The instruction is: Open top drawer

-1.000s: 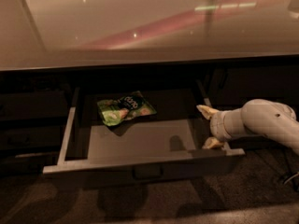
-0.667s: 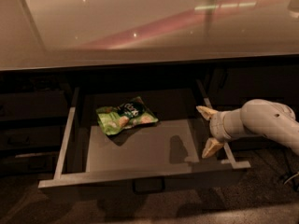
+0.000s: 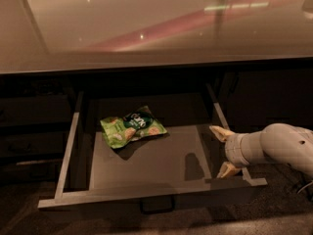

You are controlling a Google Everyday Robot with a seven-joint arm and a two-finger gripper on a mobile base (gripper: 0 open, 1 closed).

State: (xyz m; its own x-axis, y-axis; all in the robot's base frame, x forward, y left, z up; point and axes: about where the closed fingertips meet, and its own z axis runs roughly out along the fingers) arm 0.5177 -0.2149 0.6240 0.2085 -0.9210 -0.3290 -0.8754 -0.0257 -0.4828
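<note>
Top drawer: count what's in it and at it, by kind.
Green snack bag: 1, lying in the top drawer.
Loop handle: 1, on its front.
Gripper: 1, fingers apart at the right side rail.
Total: 3.

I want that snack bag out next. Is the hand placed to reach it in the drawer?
Not yet: the hand sits open at the right rail of the top drawer, with bare drawer floor between it and the green bag.

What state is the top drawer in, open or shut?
Open. The top drawer is pulled out, exposing its floor and a green snack bag; the gripper sits by its right rail.
</note>
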